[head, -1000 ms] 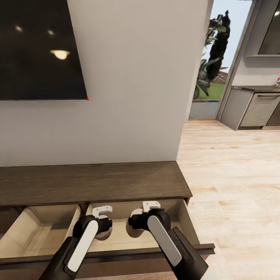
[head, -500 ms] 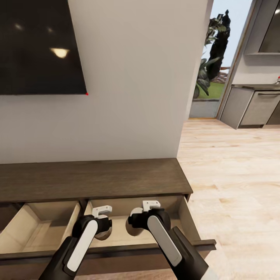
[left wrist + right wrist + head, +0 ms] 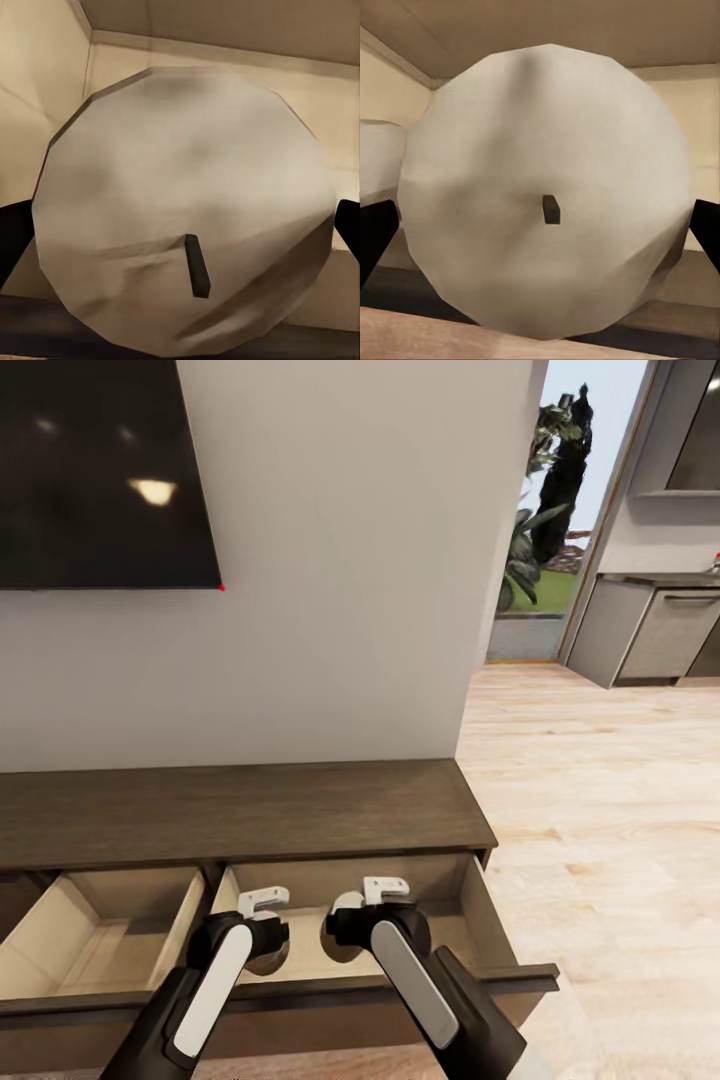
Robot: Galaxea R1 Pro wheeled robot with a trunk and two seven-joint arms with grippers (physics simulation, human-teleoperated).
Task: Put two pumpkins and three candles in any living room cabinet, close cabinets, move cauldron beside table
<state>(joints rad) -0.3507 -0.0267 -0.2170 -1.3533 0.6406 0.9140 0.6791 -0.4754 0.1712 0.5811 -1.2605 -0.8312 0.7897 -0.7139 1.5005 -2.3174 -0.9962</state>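
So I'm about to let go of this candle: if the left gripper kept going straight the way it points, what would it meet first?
Probably the pale floor of the open drawer: the left gripper points down into it, holding a candle. Depth is unclear.

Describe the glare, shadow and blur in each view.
Head view: sharp overall, lamp reflections glaring on the TV, daylight bright at the doorway. Left wrist view: the candle is very close and soft-edged, its lower right side shaded. Right wrist view: the candle is likewise blurry, evenly lit, darker along its lower edge.
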